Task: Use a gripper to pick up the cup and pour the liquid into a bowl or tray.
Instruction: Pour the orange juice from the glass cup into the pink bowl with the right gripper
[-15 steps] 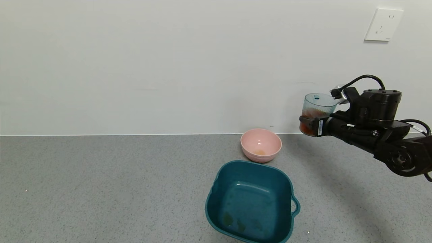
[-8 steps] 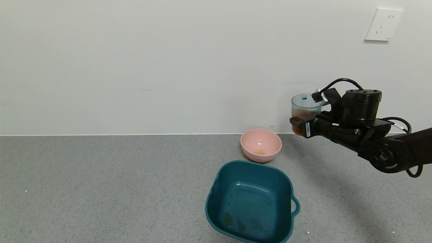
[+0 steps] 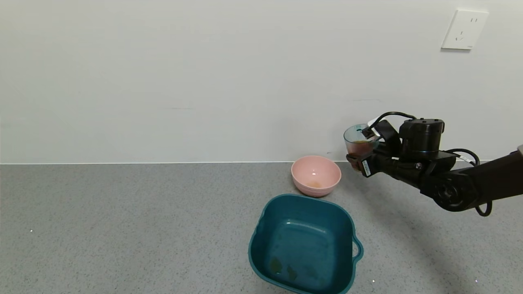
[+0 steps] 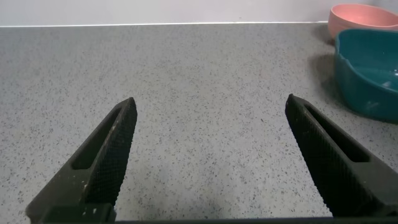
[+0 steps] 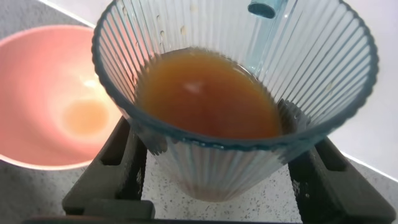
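My right gripper [image 3: 359,160] is shut on the translucent pale blue-green cup [image 3: 356,141] and holds it in the air just right of the pink bowl [image 3: 316,175], tipped a little toward the bowl. The cup holds reddish-brown liquid [image 5: 208,93]. In the right wrist view the ribbed cup [image 5: 233,155] sits between the two black fingers [image 5: 124,165], with the pink bowl [image 5: 43,106] below and beside it; a faint orange trace lies at the bowl's bottom. My left gripper [image 4: 211,155] is open and empty over bare counter, out of the head view.
A dark teal squarish tub [image 3: 304,243] with a handle stands in front of the pink bowl; it also shows in the left wrist view [image 4: 370,71]. The grey speckled counter [image 3: 122,224] meets a white wall. A wall socket [image 3: 463,30] is at the upper right.
My right gripper has carried the cup leftward and lower, toward the pink bowl, and the cup has tipped slightly. The bowl and tub have not moved.
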`<state>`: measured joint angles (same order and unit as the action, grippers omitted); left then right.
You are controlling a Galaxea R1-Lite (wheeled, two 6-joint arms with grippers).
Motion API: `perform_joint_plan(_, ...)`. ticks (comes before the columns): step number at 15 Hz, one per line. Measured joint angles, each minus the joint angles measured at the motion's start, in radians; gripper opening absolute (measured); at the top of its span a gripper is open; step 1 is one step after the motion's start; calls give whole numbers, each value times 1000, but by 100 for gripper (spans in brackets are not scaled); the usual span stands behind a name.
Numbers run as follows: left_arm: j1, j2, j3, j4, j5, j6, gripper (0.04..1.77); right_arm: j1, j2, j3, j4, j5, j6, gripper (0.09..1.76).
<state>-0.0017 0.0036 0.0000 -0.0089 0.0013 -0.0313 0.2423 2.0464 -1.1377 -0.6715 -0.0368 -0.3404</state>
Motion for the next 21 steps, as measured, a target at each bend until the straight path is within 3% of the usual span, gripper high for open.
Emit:
perform_joint_plan(14,0,0,0,0,0,0,172,29,106,-82,-13,-49,-253,132)
perform_joint_plan(21,0,0,0,0,0,0,172,45,144,-176,15,-95,-489,132)
